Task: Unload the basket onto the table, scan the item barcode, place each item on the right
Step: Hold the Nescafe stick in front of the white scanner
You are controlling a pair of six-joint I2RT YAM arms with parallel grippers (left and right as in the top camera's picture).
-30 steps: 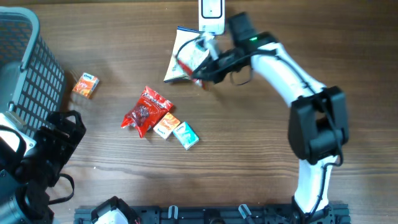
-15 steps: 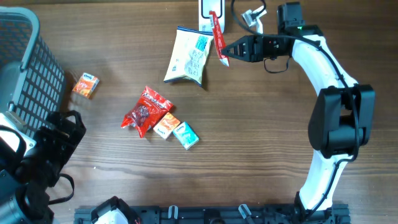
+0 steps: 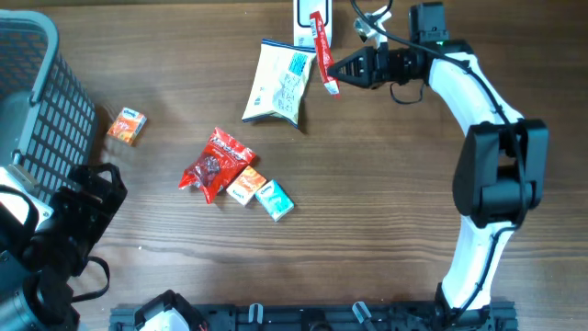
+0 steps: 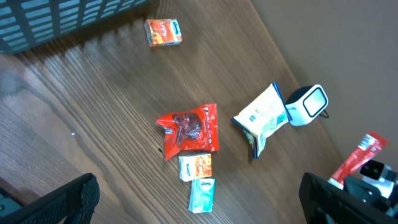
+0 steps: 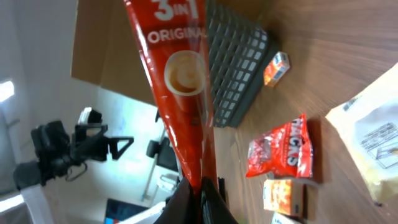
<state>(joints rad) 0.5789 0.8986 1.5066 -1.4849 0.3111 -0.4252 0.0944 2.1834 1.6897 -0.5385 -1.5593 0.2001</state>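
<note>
Grey basket (image 3: 37, 92) far left, red snack bag (image 3: 214, 164) touching an orange box (image 3: 243, 187), teal box (image 3: 275, 199) beside

table (image 3: 367, 230) — brown wood grain | past its edge: plain brown surface (image 4: 348, 37) | far room (image 5: 37, 50): bright, pale

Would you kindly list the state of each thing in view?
right gripper: shut on red sachet.
red sachet: pinched at one end, held off the table near scanner.
left gripper: open, empty.
white bag: lying on table, unheld.
red snack pack: lying crumpled, unheld.
</note>
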